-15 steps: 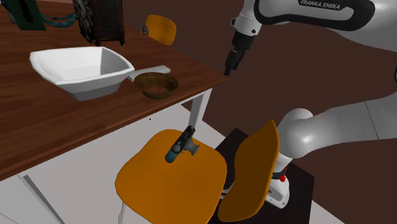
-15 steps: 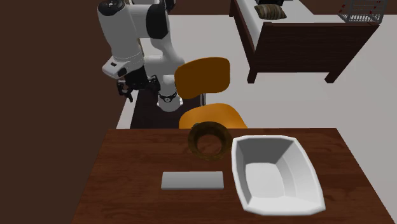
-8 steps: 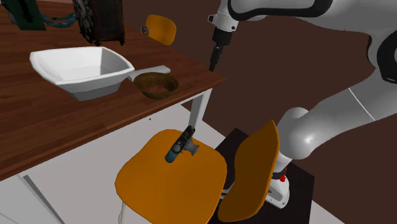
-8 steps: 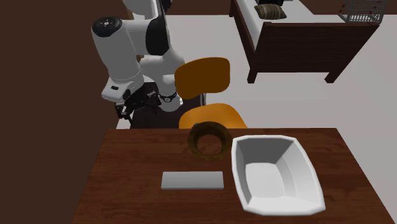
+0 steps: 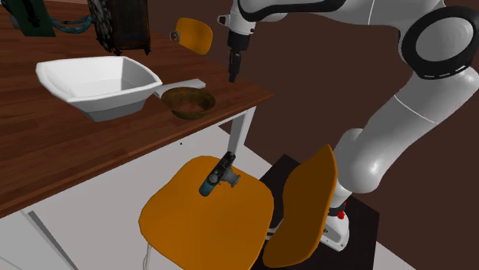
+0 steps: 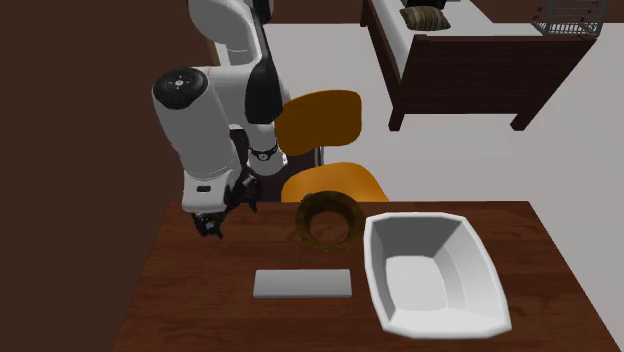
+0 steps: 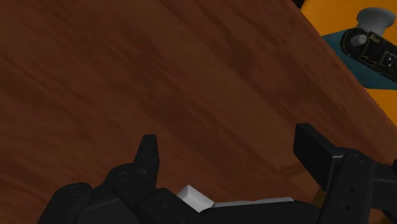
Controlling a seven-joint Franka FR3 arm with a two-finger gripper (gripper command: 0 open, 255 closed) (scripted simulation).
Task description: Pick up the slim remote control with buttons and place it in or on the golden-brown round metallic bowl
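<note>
Right, approach step: my black pincer (image 6: 210, 226), spread and empty, hangs over the brown wooden desk (image 6: 190, 310). The slim flat grey remote (image 6: 302, 284) lies near the golden-brown round bowl (image 6: 330, 220). Next I centre over it and descend.

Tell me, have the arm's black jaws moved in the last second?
Yes. In the shoulder view the jaws have swung toward the view's left, from beyond the wooden table's corner to above it, closer to the brown bowl.

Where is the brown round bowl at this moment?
The bowl stands on the wooden table near its edge, to the shoulder view's right of the white tub, beside a flat grey slab.
</note>
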